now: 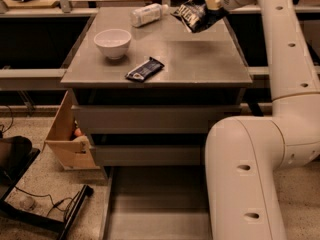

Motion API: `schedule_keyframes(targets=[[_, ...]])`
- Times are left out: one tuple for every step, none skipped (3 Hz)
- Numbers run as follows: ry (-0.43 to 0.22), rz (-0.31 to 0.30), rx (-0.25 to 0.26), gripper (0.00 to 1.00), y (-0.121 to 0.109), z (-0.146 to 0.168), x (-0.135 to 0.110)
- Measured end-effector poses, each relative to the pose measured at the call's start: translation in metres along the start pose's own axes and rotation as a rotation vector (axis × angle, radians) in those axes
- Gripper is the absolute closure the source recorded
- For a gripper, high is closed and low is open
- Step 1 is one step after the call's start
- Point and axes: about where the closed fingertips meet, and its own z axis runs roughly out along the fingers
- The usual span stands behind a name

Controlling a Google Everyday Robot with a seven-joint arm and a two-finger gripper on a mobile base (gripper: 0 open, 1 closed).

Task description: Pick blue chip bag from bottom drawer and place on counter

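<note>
Dark blue foil with white lettering marks the bag [191, 15], which hangs tilted over the far right corner of the counter [200, 59]. The gripper [213, 3] is at that same corner, above the counter, clamped on the bag's upper right edge. The bag's lower tip seems to be just clear of the counter, though from this angle that is hard to tell.

On the counter's left half stands a white bowl [113, 42]. Near the counter's front edge, about midway along it, lies a flat dark wrapper [145, 69]. A pale bottle [147, 14] lies on its side at the counter's far edge, just left of the bag.

The white arm [280, 64] rises along the counter's right side and bends over it to the gripper.

Below the counter, under two shut grey fronts, the bottom drawer [155, 204] is pulled out, showing a bare floor. A cardboard box [67, 134] leans below the counter's left side.
</note>
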Motion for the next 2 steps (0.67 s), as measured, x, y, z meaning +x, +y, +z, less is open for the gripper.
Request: schedule_keyframes(targets=[[0.000,0.000,0.000,0.59,0.0000,0.0000,0.0000],[0.000,0.000,0.000,0.36,0.0000,0.0001,0.0000]])
